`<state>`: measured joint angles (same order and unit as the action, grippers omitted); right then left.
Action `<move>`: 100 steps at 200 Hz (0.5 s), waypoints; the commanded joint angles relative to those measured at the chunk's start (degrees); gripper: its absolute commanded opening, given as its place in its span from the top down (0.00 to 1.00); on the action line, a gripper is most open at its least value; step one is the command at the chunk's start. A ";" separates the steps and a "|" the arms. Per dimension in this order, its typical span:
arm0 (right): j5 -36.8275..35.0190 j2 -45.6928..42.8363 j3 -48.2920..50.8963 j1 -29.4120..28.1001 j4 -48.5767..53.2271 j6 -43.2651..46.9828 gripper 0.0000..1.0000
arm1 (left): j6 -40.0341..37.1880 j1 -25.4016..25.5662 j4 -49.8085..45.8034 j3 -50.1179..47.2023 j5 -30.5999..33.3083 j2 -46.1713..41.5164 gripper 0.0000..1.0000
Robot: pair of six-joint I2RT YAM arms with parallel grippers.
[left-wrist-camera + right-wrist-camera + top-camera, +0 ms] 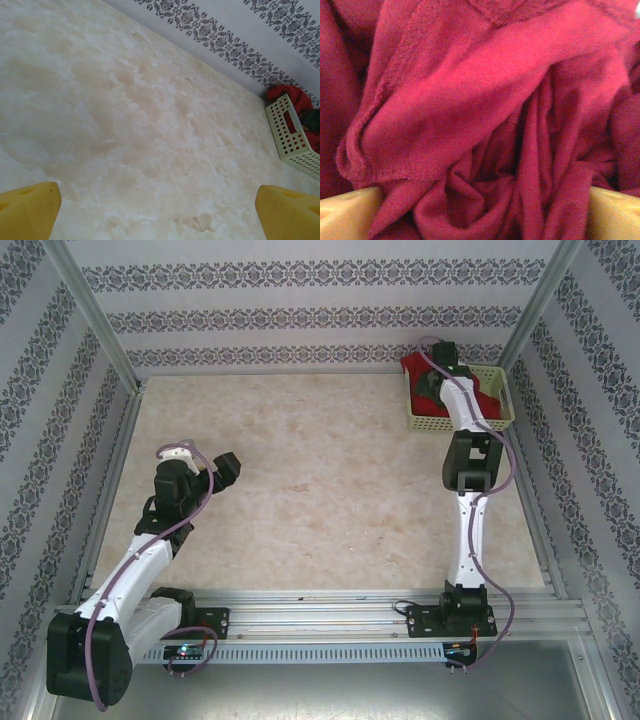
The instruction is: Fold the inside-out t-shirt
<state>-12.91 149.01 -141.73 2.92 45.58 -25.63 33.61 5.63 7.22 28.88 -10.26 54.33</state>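
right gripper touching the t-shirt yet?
Cannot tell. Right wrist view: the open right gripper straddles the bunched red t-shirt. Cloth runs up to its outline on both sides, but neither contact nor a gap shows plainly.

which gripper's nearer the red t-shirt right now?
Right. The right gripper is open, down in the basket, right at the t-shirt. The left gripper hangs open above the table, far across from it.

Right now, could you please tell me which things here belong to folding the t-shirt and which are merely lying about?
Job:
red t-shirt, bunched up
right claw, open, down in the cloth
left claw, open above the table

Lying about:
pale green basket holding the shirt
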 commanded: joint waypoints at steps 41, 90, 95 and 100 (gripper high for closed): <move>11.27 4.13 -10.27 3.29 11.12 -2.74 0.44 | 1.51 0.63 1.05 -0.22 0.46 -2.45 0.00; 9.34 -6.82 -3.71 1.43 6.10 -0.90 0.87 | 1.60 0.58 -3.32 1.03 1.12 -7.84 0.00; 8.76 -8.33 -1.68 1.01 4.60 -0.44 0.89 | 1.75 0.55 -3.57 1.00 1.10 -8.44 0.00; 8.24 -9.73 0.34 0.62 3.17 0.22 0.90 | 2.01 0.54 -3.90 0.95 1.03 -9.05 0.00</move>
<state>-3.66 149.14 -146.85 6.09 53.25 -27.03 34.63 5.63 6.13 28.86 -9.89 48.10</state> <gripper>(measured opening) 0.132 0.999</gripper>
